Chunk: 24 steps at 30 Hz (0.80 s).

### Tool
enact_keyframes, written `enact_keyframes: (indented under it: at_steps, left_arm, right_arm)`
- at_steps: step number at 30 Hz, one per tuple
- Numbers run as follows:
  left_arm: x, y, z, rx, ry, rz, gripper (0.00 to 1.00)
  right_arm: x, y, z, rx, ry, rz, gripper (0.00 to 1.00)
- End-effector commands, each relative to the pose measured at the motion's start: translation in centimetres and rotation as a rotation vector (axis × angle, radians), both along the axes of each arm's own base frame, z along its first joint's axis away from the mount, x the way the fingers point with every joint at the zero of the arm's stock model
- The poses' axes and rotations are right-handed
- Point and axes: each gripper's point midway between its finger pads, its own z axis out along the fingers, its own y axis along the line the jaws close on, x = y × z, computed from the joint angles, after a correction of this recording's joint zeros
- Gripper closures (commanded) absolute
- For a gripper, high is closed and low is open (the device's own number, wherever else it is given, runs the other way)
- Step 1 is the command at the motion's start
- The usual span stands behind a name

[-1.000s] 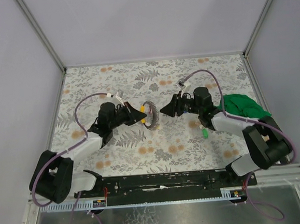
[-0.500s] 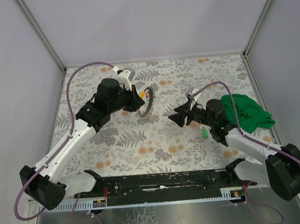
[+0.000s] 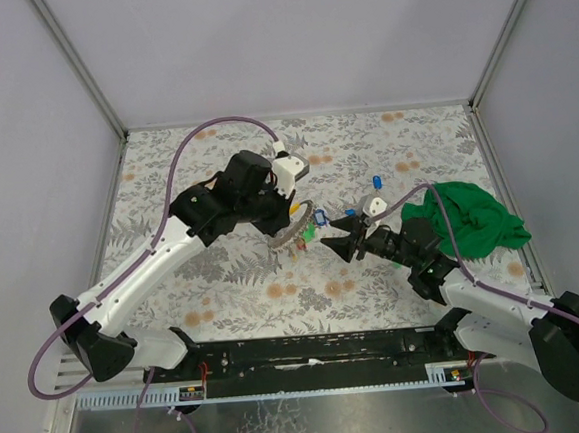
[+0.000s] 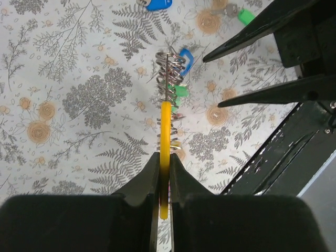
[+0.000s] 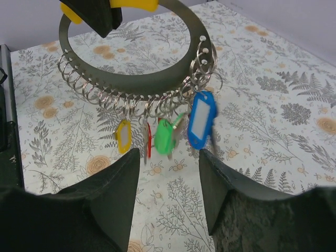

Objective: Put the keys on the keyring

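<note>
Left gripper (image 4: 164, 157) is pinched shut on the yellow part (image 4: 166, 121) of the keyring (image 5: 134, 84), which is held up above the table (image 3: 165, 166). Keys (image 5: 164, 137) with yellow, red, green and blue tags are hung under the keyring. Right gripper (image 5: 169, 160) is held open just beside the keyring.

The top view looks down from behind the arms over the whole table (image 3: 414, 136). The left wrist view, close, meets the keyring (image 4: 168, 79) edge-on past the left hand (image 4: 164, 160). The right wrist view, low, faces its broad side. All three share the keyring.
</note>
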Motion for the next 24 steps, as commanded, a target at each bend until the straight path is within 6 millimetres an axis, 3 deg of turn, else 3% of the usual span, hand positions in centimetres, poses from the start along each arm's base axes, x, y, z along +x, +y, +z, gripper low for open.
enact_keyframes:
  at_steps: [1, 14, 24]
  left_arm:
    - [-0.1, 0.4, 2.0, 0.013, -0.069, -0.035, 1.0]
    - [-1.5, 0.0, 0.4, -0.012, -0.021, -0.076, 1.0]
    - [-2.3, -0.6, 0.6, -0.07, -0.016, -0.104, 1.0]
  right_arm:
    - [-0.1, -0.1, 2.6, 0.052, -0.123, -0.035, 0.46]
    - [-1.7, 1.1, 1.8, 0.047, -0.154, -0.029, 0.5]
    - [-2.2, 2.6, 0.7, 0.014, -0.177, -0.028, 0.56]
